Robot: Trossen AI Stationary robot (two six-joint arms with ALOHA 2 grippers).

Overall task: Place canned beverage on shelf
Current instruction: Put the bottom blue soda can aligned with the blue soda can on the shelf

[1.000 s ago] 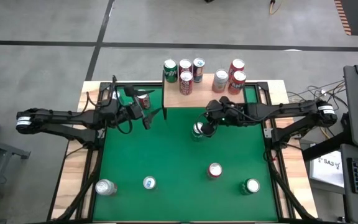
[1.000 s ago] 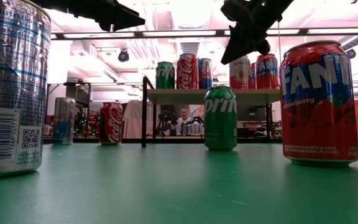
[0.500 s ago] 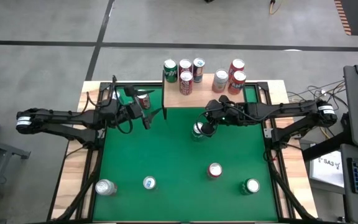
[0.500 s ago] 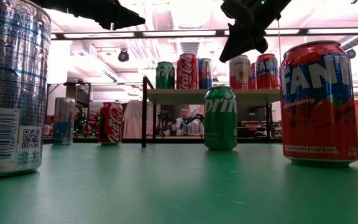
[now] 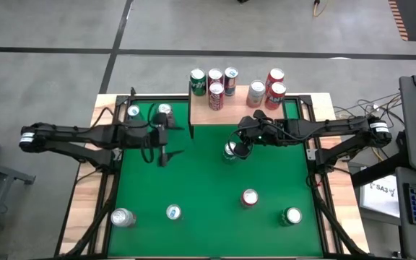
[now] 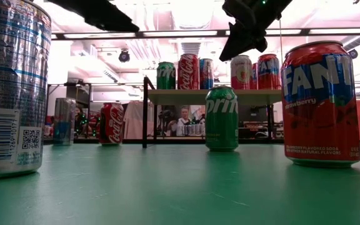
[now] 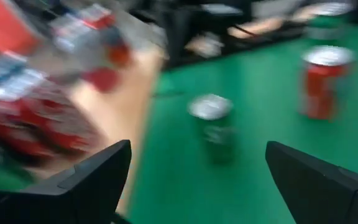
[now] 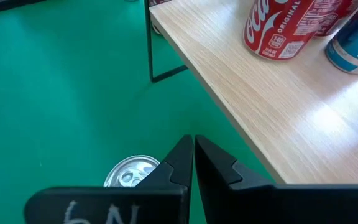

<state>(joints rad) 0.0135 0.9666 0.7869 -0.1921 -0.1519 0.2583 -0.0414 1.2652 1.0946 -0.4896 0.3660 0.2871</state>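
Note:
The shelf (image 5: 238, 110), a light wooden board on thin black legs, stands at the table's far middle with several cans on it. A green Sprite can (image 5: 230, 152) stands upright on the felt just in front of the shelf. My right gripper (image 5: 244, 144) hovers shut above this can and well clear of its top (image 8: 131, 172); the low view shows it high up (image 6: 241, 39). My left gripper (image 5: 166, 153) hangs open above the felt, left of the shelf, with nothing between its fingers (image 7: 98, 180). Two cans, silver-topped (image 5: 133, 112) and red (image 5: 165, 110), stand at the far left.
Several more cans stand near the table's front: silver (image 5: 123, 217), blue-white (image 5: 173, 212), red Fanta (image 5: 249, 197), green (image 5: 292, 215). Open green felt lies in the middle between them and the shelf. A person shows in the room beyond the shelf (image 6: 184, 119).
My left gripper has swung away from the red can at the far left, a little toward the near edge, and has turned and rolled at the wrist. It stays open. The tops of the two far-left cans now show uncovered.

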